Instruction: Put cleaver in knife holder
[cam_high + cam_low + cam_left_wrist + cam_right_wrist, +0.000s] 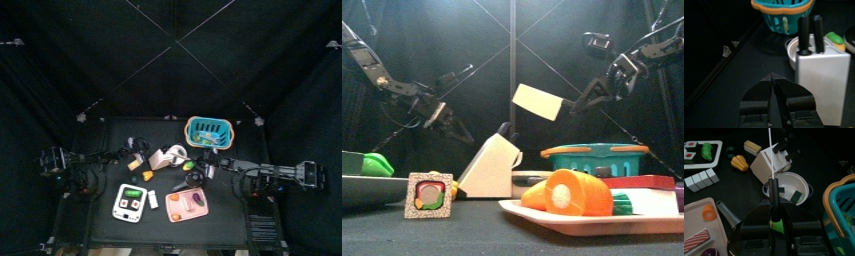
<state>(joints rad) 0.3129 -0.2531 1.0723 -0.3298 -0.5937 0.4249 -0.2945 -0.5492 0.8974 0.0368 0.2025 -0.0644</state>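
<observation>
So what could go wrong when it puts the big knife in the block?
1. The cleaver hangs tilted high in the air, gripped only at its handle by the right end effector. It might slip or twist.
2. The holder already has two black handles sticking out. The blade could bump them or miss a free slot.
3. The left end effector is shut and isn't holding the holder, so a push might tip it.

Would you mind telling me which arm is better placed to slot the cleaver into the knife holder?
Right: its gripper already holds the cleaver in the air above the knife holder, while the left gripper is shut and empty.
</observation>
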